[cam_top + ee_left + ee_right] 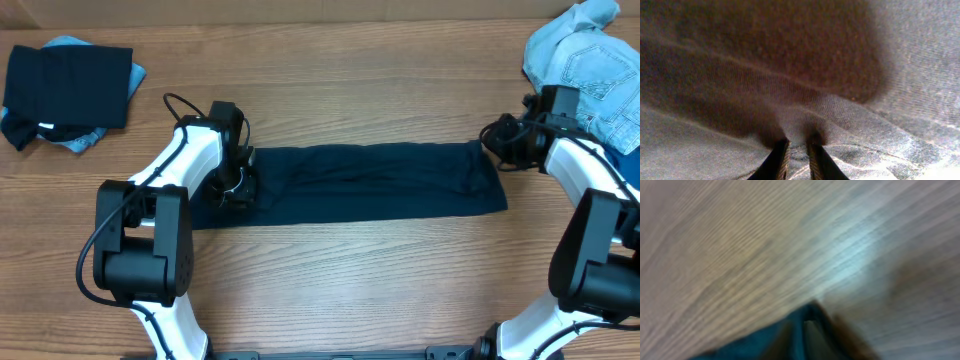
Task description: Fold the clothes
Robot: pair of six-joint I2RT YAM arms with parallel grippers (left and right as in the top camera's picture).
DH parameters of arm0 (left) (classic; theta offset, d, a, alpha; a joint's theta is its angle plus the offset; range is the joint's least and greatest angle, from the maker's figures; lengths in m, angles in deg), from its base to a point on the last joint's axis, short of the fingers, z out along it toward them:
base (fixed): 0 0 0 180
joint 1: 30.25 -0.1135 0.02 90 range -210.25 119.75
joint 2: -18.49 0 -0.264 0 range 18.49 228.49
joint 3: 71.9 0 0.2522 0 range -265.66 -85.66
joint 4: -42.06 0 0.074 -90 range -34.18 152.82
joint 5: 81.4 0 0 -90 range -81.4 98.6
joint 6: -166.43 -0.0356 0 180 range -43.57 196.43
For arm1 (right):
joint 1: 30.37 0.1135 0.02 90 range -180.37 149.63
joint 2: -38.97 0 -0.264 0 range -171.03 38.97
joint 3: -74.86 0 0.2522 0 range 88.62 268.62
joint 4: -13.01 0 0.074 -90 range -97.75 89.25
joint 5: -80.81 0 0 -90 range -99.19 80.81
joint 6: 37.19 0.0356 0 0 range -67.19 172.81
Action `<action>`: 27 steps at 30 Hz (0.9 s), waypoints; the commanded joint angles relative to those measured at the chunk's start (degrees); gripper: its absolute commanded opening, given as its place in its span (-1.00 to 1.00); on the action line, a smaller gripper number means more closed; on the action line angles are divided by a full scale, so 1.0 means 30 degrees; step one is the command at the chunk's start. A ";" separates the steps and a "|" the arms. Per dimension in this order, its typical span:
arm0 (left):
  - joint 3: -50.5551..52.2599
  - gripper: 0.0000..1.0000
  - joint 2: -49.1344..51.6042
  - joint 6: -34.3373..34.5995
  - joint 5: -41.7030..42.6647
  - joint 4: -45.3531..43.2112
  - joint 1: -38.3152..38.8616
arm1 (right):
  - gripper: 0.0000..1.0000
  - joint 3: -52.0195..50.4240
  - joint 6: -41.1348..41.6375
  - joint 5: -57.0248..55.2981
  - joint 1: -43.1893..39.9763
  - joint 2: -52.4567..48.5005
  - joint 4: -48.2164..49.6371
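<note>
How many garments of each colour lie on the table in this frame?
Dark navy shirt: 1
Black garment: 1
Blue garment, mostly under the black one: 1
Pale denim garment: 1
Total: 4
</note>
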 commanded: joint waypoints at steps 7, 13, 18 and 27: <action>0.0270 -0.63 0.0124 0.0415 -0.0597 -0.0415 -0.0036 | 0.14 0.0080 -0.1880 0.2586 -0.0233 -0.0029 -0.4379; 0.0270 -0.63 0.0124 0.0415 -0.0597 -0.0474 -0.0044 | -0.03 0.0080 -0.2251 0.2922 -0.0204 -0.0022 -0.4197; 0.0270 -0.63 0.0124 0.0408 -0.0597 -0.0481 -0.0036 | -0.19 0.0546 -0.2310 0.2914 -0.0415 -0.0022 -0.4262; 0.0270 -0.63 0.0124 0.0415 -0.0576 -0.0641 -0.0036 | -0.66 0.0546 -0.2149 -0.0226 -0.0546 -0.0022 -0.3147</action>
